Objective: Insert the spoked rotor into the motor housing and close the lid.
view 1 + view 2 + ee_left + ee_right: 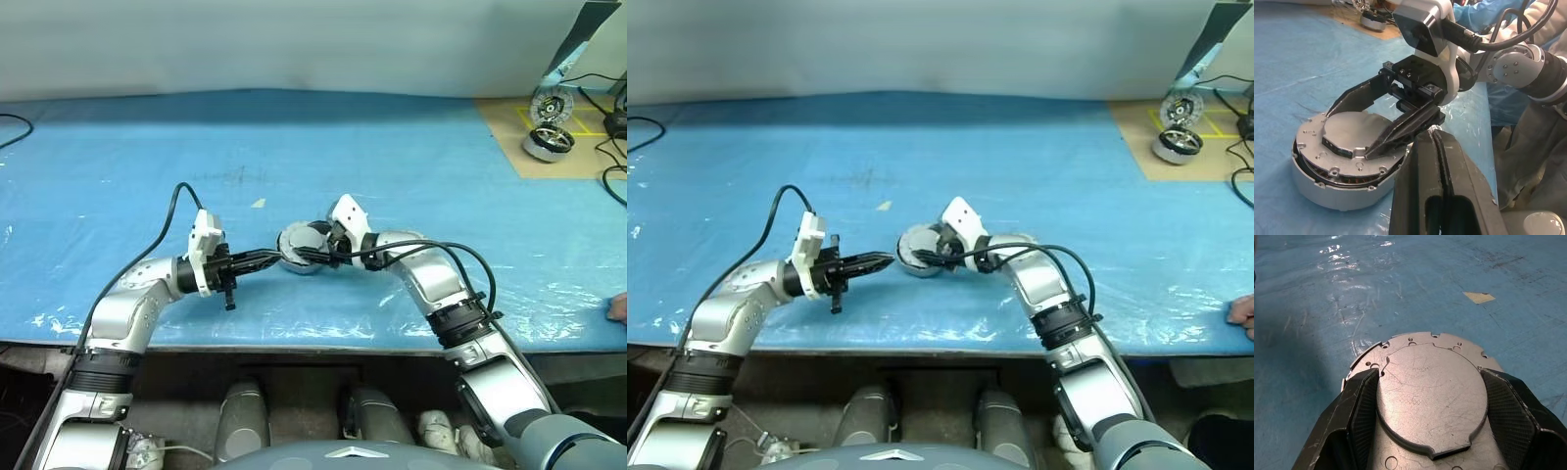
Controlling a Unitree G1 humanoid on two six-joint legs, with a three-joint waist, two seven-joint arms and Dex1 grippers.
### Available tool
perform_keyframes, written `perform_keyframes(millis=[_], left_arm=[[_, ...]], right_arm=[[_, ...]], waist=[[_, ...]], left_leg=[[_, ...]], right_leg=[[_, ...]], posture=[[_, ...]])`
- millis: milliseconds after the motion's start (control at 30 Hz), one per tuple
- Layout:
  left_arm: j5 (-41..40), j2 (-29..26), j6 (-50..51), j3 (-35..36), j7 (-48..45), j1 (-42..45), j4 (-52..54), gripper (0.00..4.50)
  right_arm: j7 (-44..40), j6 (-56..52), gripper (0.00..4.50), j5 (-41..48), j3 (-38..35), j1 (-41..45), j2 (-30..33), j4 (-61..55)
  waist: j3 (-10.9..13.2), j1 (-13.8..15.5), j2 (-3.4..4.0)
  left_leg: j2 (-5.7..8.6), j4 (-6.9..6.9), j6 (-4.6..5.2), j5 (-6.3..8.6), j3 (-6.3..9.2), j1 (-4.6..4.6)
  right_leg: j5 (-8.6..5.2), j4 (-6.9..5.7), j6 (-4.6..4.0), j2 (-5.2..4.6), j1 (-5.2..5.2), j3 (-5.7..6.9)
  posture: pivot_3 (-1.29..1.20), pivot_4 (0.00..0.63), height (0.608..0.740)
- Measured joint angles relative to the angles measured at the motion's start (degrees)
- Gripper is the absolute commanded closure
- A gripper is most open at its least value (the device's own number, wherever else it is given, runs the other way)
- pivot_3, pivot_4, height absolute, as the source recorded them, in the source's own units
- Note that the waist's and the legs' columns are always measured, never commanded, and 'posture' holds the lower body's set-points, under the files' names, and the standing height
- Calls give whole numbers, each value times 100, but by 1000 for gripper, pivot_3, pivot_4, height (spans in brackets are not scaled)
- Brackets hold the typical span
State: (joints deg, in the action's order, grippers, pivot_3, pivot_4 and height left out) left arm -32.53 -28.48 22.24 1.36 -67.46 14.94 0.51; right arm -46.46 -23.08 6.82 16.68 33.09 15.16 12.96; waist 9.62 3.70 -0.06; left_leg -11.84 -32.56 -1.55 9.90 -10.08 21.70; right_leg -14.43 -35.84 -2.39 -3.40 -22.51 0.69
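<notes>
Left eye view: motor housing [302, 250] sits on the blue-covered desk [392, 147], near its front edge, midway between the arms. Right tool [315, 247] comes in from the right and straddles the top of the housing. Left tool [266, 258] lies level, pointing right, tips just beside the housing's left side. Spare motor parts [549, 122] stand far off at the right rear on a brown mat [509, 137].

Right eye view: same layout. Left tool's black fingers [872, 262] pressed together, holding nothing, tips just short of the housing.

Left wrist view: housing seen side-on, copper windings [1327, 172] visible in the gap under the lid [1352, 129]. Lid is down over the housing, its raised centre disc uppermost. Right tool's fingers are spread wide either side of that raised disc; one finger [1400, 132] lies across the lid's near edge.

Right wrist view: the two pads [1364, 401] flank the raised disc, close against its sides. They most likely grip it. Spoked rotor cannot be made out; likely under the lid.

Judgement: step in hand is seating the lid. Do it well by keeping the right tool centred on the disc and pressing straight down, without tilting. Left tool could brace the housing wall so it does not skid on the slick sheet.
</notes>
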Motion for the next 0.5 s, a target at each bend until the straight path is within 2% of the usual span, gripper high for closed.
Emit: perform_keyframes(millis=[133,500], left_arm=[[-25,-4,6,160,231,-237,277,4500],[-141,8,19,321,610,-404,475,4500]], right_arm=[[65,127,1552,-25,-3,2,-127,160],[33,374,1552,-213,159,164,-206,373]], waist=[[-1,-13,-1],[-1,-130,-2]], left_leg=[[2,26,1,2,0,-63],[4,37,1,2,0,-68]], right_leg=[[-2,10,0,0,40,-17],[-2,15,1,1,33,-30]], posture=[[0,150,740],[0,150,740]])
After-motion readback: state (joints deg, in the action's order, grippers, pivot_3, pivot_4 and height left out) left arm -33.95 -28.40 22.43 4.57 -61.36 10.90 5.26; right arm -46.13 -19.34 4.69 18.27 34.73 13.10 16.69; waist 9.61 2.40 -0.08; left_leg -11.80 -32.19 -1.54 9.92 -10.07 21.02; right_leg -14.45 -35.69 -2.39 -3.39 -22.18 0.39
